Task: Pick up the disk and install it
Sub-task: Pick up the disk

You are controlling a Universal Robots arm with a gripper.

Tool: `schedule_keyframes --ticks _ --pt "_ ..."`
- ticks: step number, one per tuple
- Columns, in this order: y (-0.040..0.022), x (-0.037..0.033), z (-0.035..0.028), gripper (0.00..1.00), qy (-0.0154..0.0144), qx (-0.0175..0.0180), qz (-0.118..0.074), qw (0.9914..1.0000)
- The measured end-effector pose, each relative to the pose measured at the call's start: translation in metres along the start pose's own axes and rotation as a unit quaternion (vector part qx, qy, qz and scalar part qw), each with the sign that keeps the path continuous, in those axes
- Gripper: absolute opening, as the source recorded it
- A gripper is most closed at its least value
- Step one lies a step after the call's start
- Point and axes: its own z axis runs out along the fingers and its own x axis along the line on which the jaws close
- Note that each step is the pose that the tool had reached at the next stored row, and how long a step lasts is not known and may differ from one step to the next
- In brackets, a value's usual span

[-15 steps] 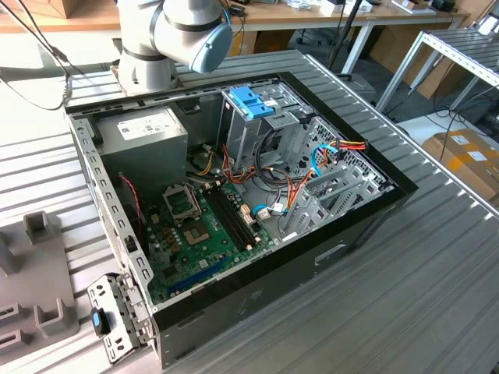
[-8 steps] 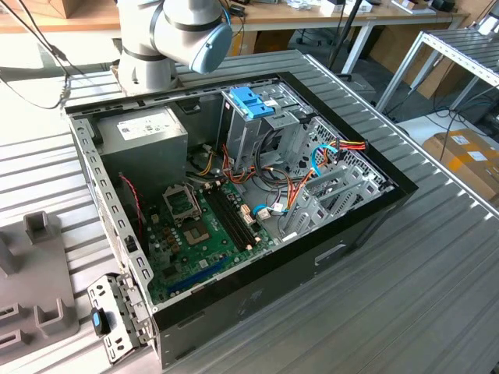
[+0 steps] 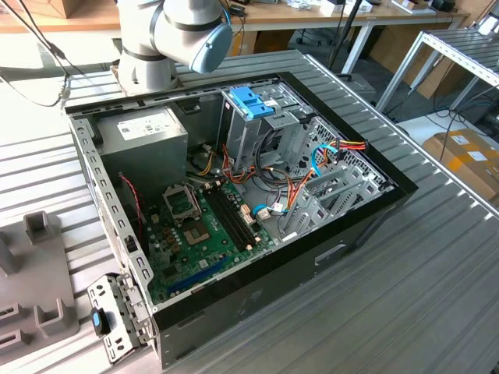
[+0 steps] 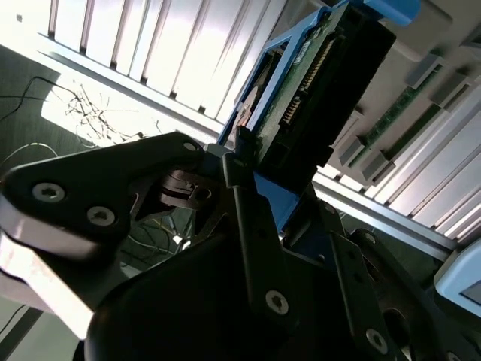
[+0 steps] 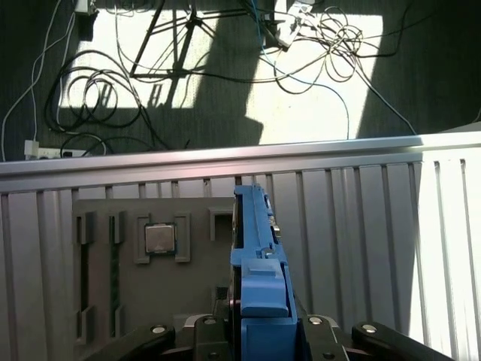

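While the ribbed metal table (image 3: 437, 273) spreads across the exterior view, the open computer case (image 3: 351, 234) lies on it at the centre of the frame, with the interior facing up. The robot arm (image 3: 171, 31) stands at the upper left, behind the case. Inside the case, a grey power supply box (image 3: 148, 136) sits at the upper left and the green motherboard (image 3: 195, 234) lies below it. A blue bracket (image 3: 251, 101) tops the drive cage at upper centre, with bundled coloured wires to its right. A grey fixture tray (image 3: 39, 273) rests on the table at the lower left of the frame. In both wrist views the gripper (image 4: 255, 169) (image 5: 259, 335) is clamped on the disk (image 4: 316, 98) (image 5: 255, 248) — its dark fingers (image 4: 248, 226) press against the blue side rails. The disk is held on edge, its connector row showing in the second wrist view. In the first wrist view it is seen against the tray (image 5: 158, 301), where a square processor chip (image 5: 159, 239) sits in a recess — just beside the disk's blue rail.
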Motion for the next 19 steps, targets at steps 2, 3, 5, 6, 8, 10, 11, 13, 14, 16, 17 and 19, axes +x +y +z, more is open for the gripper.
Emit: schedule_keyframes --ticks 2,3,5,6,8,10,11,13,14,16,17,19 --pt "0.0001 -0.0001 -0.0017 0.37 -0.0002 0.0000 0.000 1.00000" --pt "0.0002 -0.0003 -0.0029 0.37 -0.0003 0.0000 0.000 1.00000" --pt "0.0002 -0.0004 -0.0045 0.37 -0.0005 -0.0001 0.000 1.00000" --pt "0.0003 -0.0005 -0.0056 0.37 -0.0006 -0.0001 0.000 1.00000" --pt "0.0004 -0.0007 -0.0073 0.37 -0.0008 -0.0001 0.000 1.00000" --pt "0.0005 -0.0008 -0.0090 0.37 -0.0010 -0.0001 0.000 1.00000" --pt "0.0005 -0.0009 -0.0099 0.37 -0.0011 -0.0001 0.000 1.00000" --pt "0.0007 -0.0011 -0.0124 0.37 -0.0014 -0.0001 0.000 1.00000" --pt "0.0007 -0.0012 -0.0135 0.37 -0.0015 -0.0001 0.000 1.00000" --pt "0.0008 -0.0015 -0.0164 0.37 -0.0018 -0.0002 0.000 1.00000" --pt "0.0010 -0.0017 -0.0184 0.37 -0.0020 -0.0002 0.000 1.00000" --pt "0.0010 -0.0018 -0.0201 0.37 -0.0022 -0.0002 0.000 1.00000"
